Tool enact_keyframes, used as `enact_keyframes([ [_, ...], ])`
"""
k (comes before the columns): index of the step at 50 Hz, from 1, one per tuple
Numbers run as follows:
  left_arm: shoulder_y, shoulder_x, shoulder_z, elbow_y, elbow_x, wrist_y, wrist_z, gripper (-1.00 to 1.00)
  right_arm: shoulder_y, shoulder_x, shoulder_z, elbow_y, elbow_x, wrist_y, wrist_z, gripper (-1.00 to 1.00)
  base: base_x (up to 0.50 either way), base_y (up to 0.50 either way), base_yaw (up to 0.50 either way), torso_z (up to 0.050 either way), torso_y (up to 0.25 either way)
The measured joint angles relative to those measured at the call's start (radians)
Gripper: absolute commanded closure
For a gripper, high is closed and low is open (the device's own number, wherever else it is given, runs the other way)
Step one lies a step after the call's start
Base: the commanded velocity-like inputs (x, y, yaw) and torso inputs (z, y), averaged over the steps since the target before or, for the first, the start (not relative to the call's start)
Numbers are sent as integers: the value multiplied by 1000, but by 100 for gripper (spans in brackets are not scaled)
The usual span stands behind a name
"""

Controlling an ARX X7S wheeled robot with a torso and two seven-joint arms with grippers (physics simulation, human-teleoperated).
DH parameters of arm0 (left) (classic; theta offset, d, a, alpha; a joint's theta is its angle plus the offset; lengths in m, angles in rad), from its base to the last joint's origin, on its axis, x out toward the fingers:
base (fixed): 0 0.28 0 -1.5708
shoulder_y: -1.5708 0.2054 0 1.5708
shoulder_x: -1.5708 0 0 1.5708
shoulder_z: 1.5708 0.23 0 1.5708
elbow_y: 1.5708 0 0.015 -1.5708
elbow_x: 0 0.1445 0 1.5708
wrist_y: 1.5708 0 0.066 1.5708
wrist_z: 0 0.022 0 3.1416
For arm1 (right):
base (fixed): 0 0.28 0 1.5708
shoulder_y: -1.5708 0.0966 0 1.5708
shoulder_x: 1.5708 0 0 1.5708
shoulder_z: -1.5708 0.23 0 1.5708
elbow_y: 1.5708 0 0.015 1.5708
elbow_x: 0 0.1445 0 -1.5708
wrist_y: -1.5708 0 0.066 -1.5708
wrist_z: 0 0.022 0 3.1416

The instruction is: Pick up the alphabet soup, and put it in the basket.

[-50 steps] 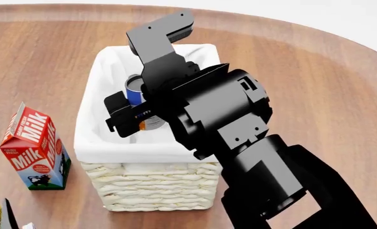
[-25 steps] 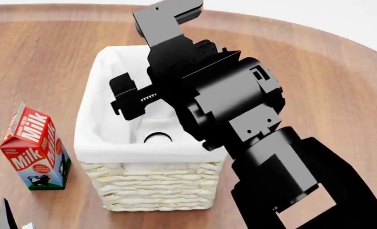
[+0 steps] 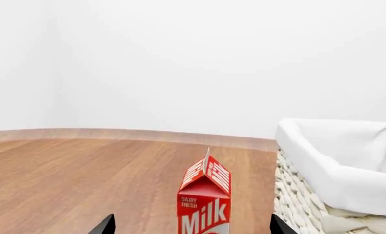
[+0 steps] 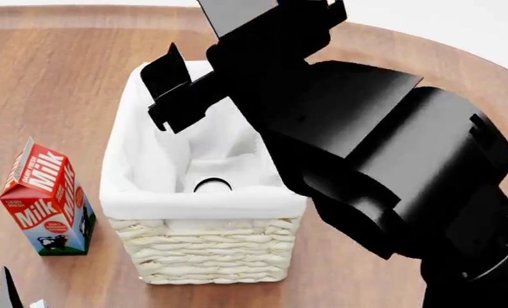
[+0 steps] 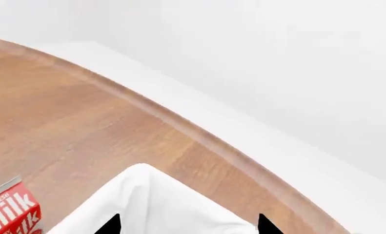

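The right hand (image 4: 172, 90) hangs empty, jaws spread, above the woven basket (image 4: 204, 256). The soup (image 4: 212, 185) lies inside its cloth liner. Bare wooden surface (image 4: 56, 83) surrounds it; a milk carton (image 4: 46, 199) stands beside.

Right tool (image 4: 172, 90) raised, jaws apart, holding nothing.

The basket (image 4: 207, 253) is rough woven wicker with smooth white cloth, on a matt wood table (image 4: 56, 83).
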Motion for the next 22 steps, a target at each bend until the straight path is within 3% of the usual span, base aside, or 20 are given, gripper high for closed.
enact_keyframes([
  [11,4,-2,-1,2,2,6,-3,-100,-308,243,48,-432,-196,-293,160,-100,0,0,0,0,0],
  [22,11,-2,-3,3,16,36,-5,-100,-747,398,90,-513,-464,-836,261,-100,0,0,0,0,0],
])
